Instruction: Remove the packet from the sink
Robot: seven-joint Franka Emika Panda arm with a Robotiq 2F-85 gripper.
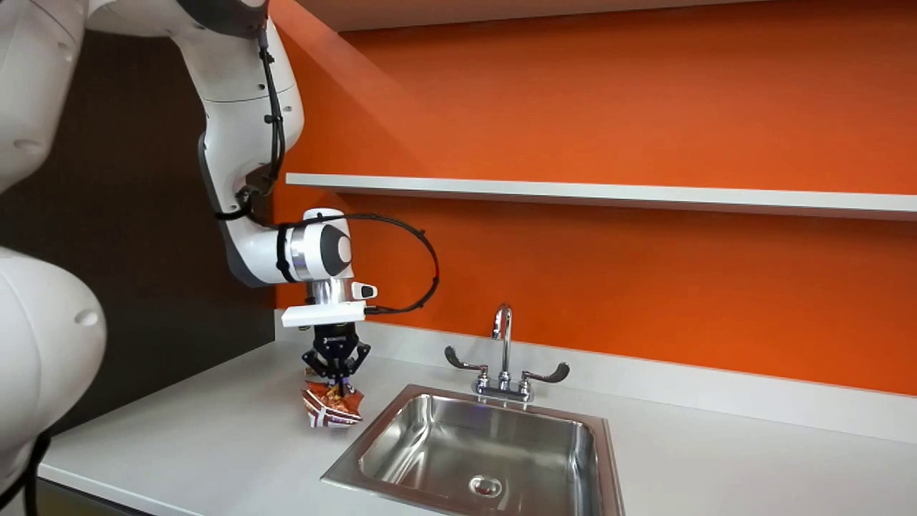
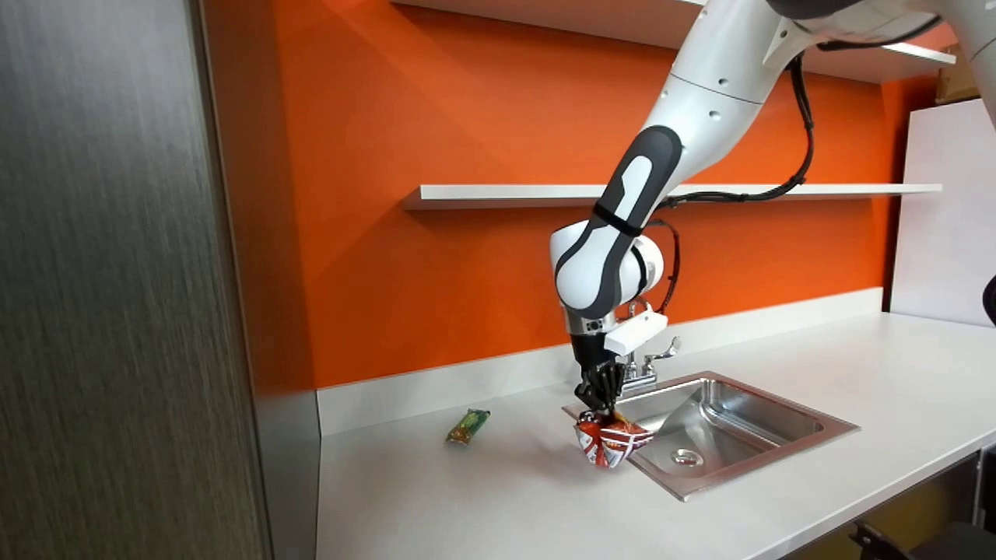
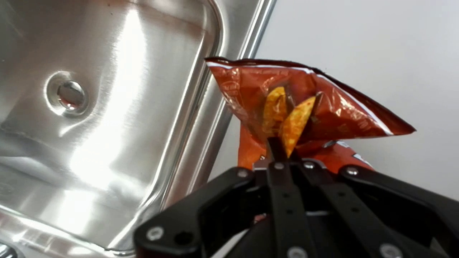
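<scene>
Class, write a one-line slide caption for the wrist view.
The gripper pinches the red packet over the counter, beside the sink.

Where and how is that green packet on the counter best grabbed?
I'd pinch the green packet across its middle, closing on the long edges, coming straight down from above: it looks long and narrow, lies on the counter, and nothing covers its top.

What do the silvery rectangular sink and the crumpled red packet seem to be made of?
The silvery rectangular sink seems satin stainless steel, with soft metallic highlights. The crumpled red packet is probably glossy plastic film, judging by creases and glints.
</scene>
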